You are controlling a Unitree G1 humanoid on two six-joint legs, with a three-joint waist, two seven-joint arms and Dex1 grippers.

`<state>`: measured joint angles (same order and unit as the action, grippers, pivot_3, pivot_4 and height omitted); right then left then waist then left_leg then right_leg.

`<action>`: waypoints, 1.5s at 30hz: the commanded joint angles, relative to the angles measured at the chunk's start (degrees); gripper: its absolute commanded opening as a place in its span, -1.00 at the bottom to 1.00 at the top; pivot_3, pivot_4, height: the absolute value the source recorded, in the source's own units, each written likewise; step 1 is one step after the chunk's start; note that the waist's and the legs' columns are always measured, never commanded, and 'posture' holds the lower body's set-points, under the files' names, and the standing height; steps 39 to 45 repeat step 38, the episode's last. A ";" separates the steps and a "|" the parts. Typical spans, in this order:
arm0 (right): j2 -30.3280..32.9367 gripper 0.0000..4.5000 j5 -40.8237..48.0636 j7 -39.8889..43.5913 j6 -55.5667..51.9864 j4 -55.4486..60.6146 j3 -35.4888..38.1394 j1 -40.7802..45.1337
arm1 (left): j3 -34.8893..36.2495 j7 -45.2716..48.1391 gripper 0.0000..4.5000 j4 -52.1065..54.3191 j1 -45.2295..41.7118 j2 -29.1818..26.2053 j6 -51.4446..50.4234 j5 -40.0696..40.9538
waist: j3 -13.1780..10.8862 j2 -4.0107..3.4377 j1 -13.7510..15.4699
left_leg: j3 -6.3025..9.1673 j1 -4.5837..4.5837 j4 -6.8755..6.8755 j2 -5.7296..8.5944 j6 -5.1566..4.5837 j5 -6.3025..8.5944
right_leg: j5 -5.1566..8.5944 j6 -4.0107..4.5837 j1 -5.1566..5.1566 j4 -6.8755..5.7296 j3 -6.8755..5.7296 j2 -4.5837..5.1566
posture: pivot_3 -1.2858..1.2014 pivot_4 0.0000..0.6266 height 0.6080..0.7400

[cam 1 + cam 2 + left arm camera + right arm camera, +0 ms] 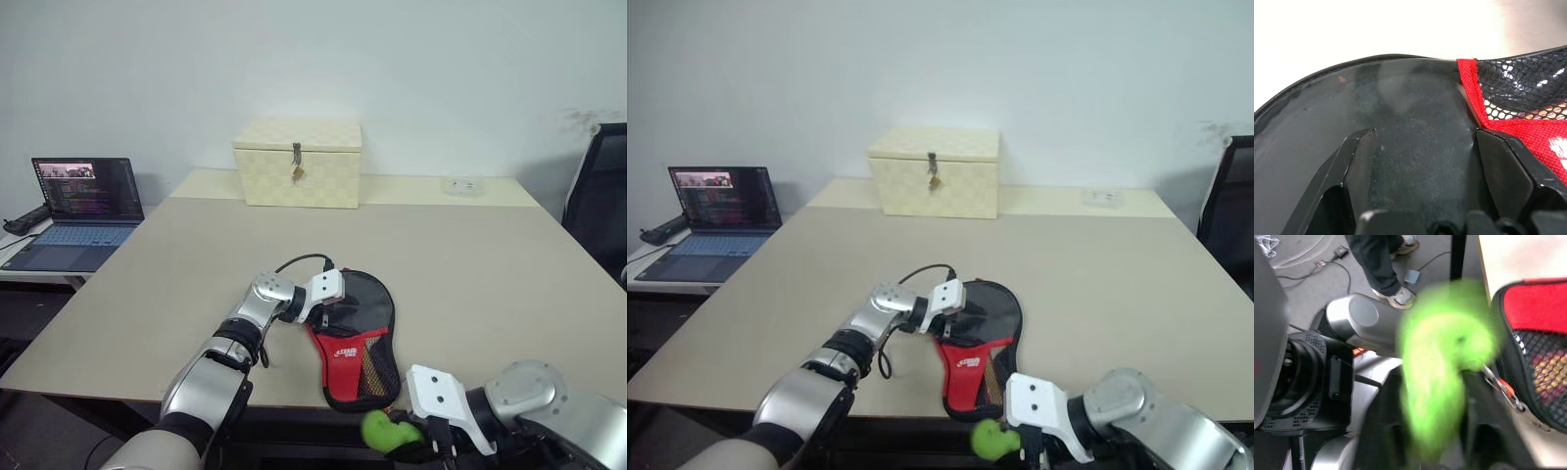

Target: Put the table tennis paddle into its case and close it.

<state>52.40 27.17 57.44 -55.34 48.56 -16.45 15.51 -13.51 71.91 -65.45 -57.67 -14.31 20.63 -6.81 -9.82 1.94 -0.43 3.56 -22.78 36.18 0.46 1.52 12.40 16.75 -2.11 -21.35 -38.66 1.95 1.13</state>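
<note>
I see the case (355, 338) lying flat on the beige table (470, 274) near its front edge, at about 6 o'clock from the cream woven box (298, 163) at the table's far side. The table tennis paddle (1352, 127) is inside the case, its black rubber face showing beside the red trim and mesh pocket in the left wrist view. My left gripper (326, 311) rests on the case's 9 o'clock edge, jaws spread wide over the black rubber, holding nothing. My right gripper (416, 441) hangs off the front edge at the case's 5 o'clock, with a fuzzy green pull (1442, 367) between its fingers; I cannot tell whether they pinch it. An open laptop (83, 211) sits at far 9 o'clock.
</note>
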 commanded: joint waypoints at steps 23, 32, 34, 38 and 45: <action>-13.12 0.60 -7.07 -1.81 31.87 -46.17 11.54 15.92 | 31.43 -17.48 0.58 69.89 35.97 -18.48 -51.05 31.88 | -0.41 -0.01 -1.66 | -0.27 -0.25 -0.12 -0.27 0.00 -0.01 | -0.12 0.46 -0.69 -0.33 0.36 0.09 | 0.03 -0.52 1.00; -11.21 0.60 -11.15 1.28 40.56 -69.06 14.26 25.48 | 32.42 -24.99 0.58 77.25 41.37 -20.21 -52.09 32.70 | -0.52 -0.03 -0.81 | -0.24 -0.06 -0.07 -0.15 0.02 -0.02 | -0.13 0.47 -0.39 -0.28 0.35 0.19 | 0.03 -0.52 1.00; -11.46 0.60 -12.39 1.01 41.69 -70.59 14.12 26.49 | 31.89 -24.27 0.58 76.07 41.67 -21.39 -51.29 32.57 | -0.52 -0.04 -1.17 | -0.27 -0.07 -0.11 -0.20 0.02 -0.02 | -0.12 0.50 -0.41 -0.28 0.36 0.15 | 0.03 -0.52 1.00; -10.41 0.60 -14.78 0.42 41.65 -73.42 14.32 28.16 | 29.60 -25.11 0.58 73.86 40.74 -21.56 -48.75 31.25 | -0.57 -0.11 -1.46 | -0.40 -0.08 -0.19 -0.20 0.02 -0.01 | -0.12 0.51 -0.51 -0.28 0.39 0.15 | 0.03 -0.52 1.00; -10.41 0.60 -14.78 0.42 41.65 -73.42 14.32 28.16 | 29.60 -25.11 0.58 73.86 40.74 -21.56 -48.75 31.25 | -0.57 -0.11 -1.46 | -0.40 -0.08 -0.19 -0.20 0.02 -0.01 | -0.12 0.51 -0.51 -0.28 0.39 0.15 | 0.03 -0.52 1.00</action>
